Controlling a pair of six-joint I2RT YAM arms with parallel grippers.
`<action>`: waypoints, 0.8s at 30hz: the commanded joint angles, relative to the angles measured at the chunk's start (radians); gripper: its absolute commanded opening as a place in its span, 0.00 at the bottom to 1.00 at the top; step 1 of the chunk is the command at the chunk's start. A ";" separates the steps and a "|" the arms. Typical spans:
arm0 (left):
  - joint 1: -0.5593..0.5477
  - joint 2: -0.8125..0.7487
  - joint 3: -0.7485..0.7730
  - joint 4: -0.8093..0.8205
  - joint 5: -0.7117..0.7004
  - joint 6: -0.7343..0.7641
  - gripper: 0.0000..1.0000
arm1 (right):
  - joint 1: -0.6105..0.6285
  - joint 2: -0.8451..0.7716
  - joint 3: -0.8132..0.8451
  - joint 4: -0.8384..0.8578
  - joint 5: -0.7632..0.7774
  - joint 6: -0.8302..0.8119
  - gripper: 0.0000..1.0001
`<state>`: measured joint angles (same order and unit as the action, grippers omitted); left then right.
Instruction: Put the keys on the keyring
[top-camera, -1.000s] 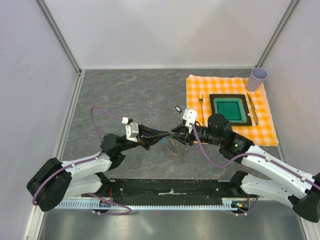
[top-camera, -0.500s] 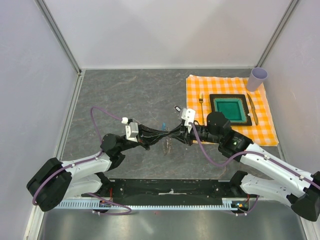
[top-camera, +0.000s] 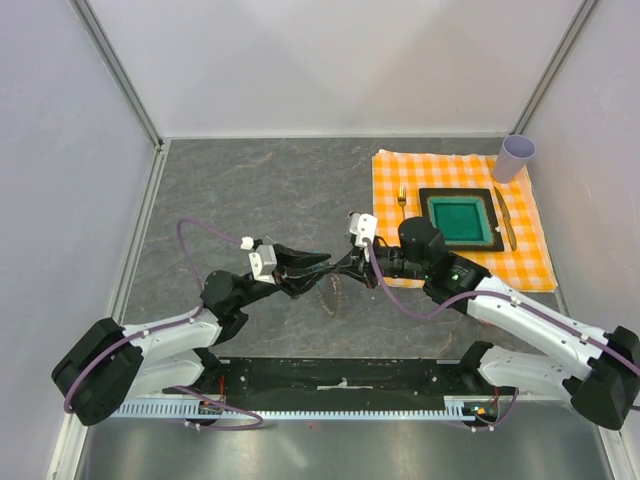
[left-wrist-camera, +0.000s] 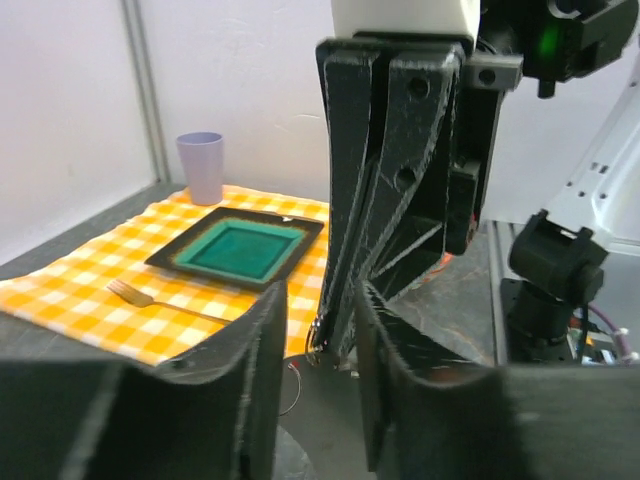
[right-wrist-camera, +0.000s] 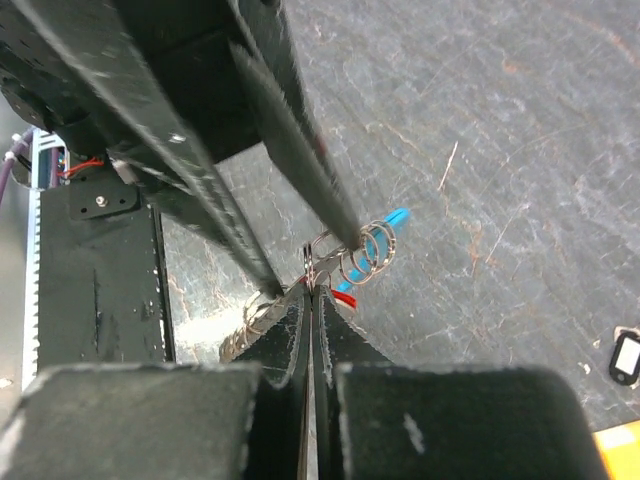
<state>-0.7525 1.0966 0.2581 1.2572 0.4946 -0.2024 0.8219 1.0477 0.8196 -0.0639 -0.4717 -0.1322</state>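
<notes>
Keyring (right-wrist-camera: 368, 250) btw tight R jaws.

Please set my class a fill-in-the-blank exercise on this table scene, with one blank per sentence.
In the top view, the fork lies to the ____ of the green plate.
The lilac cup stands at the far right corner of the ____ checked cloth.
The right gripper is ____ on the keyring, whose chain hangs below.
Missing words: left; orange; shut.
</notes>
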 joint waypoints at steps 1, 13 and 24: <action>-0.002 -0.070 -0.025 -0.031 -0.177 0.058 0.49 | -0.001 0.041 0.030 0.055 0.045 -0.004 0.00; -0.004 -0.682 0.082 -0.878 -0.718 0.017 0.75 | -0.001 0.328 0.159 0.251 0.004 0.055 0.00; -0.002 -0.909 0.285 -1.330 -0.830 0.015 0.82 | 0.002 0.713 0.530 0.309 0.061 0.036 0.00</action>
<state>-0.7540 0.2325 0.4648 0.1280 -0.2676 -0.1890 0.8219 1.7012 1.2530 0.1509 -0.4240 -0.0933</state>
